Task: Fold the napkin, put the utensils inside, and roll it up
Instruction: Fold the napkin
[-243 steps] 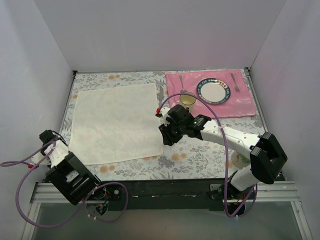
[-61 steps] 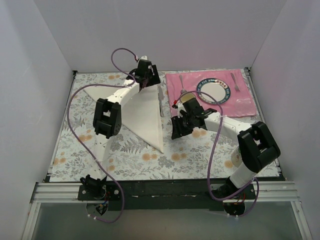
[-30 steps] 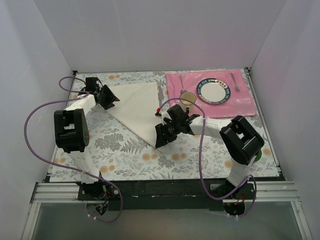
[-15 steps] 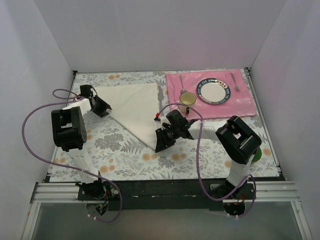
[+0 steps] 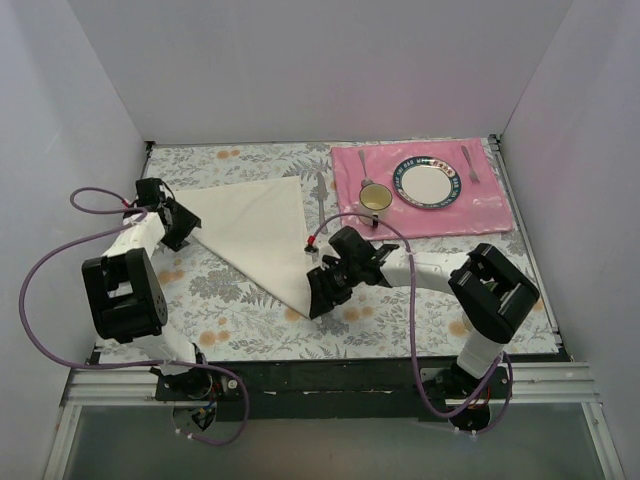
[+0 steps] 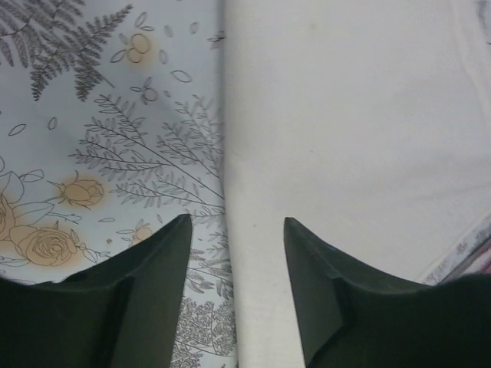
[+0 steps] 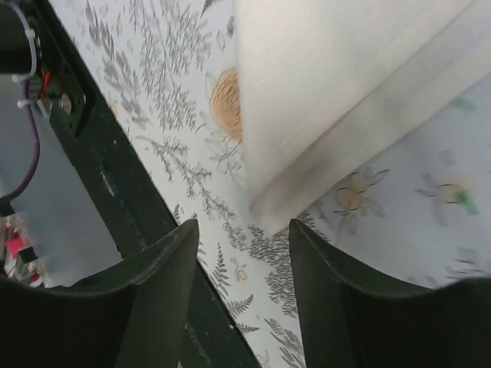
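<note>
The off-white napkin (image 5: 262,232) lies folded into a triangle on the flowered table, one corner pointing at the near edge. My left gripper (image 5: 184,234) is at its left corner, open. In the left wrist view the napkin's (image 6: 345,138) straight edge runs between the left gripper's (image 6: 235,226) spread fingers, which grip nothing. My right gripper (image 5: 316,303) is at the near corner, open. The right wrist view shows that doubled corner (image 7: 265,207) just ahead of the right gripper (image 7: 244,226), apart from both fingers. The silver knife (image 5: 321,200) lies beside the napkin's right edge.
A pink placemat (image 5: 480,212) at the back right carries a plate (image 5: 430,185), a yellow cup (image 5: 375,197) and a small utensil on each side (image 5: 364,165) (image 5: 469,163). The black front rail (image 7: 77,146) is close under the right gripper. White walls enclose the table.
The napkin has slid toward the near left. Both grippers moved with it, the left one further left, the right one nearer the front, and their jaws have widened since half a second ago.
</note>
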Available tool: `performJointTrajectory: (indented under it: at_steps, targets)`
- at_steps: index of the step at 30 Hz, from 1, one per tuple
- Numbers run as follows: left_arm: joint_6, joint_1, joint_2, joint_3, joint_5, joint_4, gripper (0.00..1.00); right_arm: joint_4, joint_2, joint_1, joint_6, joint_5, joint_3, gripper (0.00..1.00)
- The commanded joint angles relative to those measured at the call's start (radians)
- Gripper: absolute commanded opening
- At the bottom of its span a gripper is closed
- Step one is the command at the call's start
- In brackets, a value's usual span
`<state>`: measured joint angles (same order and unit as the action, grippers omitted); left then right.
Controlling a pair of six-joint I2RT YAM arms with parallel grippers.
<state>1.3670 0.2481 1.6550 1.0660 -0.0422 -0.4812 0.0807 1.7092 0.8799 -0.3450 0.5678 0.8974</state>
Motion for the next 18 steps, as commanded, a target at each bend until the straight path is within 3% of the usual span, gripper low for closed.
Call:
performJointTrajectory:
  at_steps: [1,5,6,9,14,18]
  targets:
    - [-0.112,-0.111,-0.075,0.084,-0.057,0.021,0.58,0.132,-0.066,-0.076,0.028,-0.19,0.152,0.62]
    - [-0.17,-0.298,0.046,0.219,-0.082,0.081,0.64,0.162,-0.083,-0.156,0.015,-0.26,0.238,0.66]
    - [-0.184,-0.361,0.072,0.247,-0.073,0.108,0.78,0.171,-0.086,-0.188,0.017,-0.259,0.245,0.66]
    - [-0.267,-0.45,0.211,0.398,-0.038,0.145,0.79,0.201,-0.108,-0.251,0.034,-0.247,0.258,0.66]
    - [-0.322,-0.497,0.468,0.724,0.014,0.072,0.48,0.222,-0.178,-0.314,0.055,-0.233,0.2,0.66]
    - [-0.402,-0.552,0.618,0.941,0.105,0.058,0.37,0.225,-0.226,-0.352,0.067,-0.22,0.132,0.66]
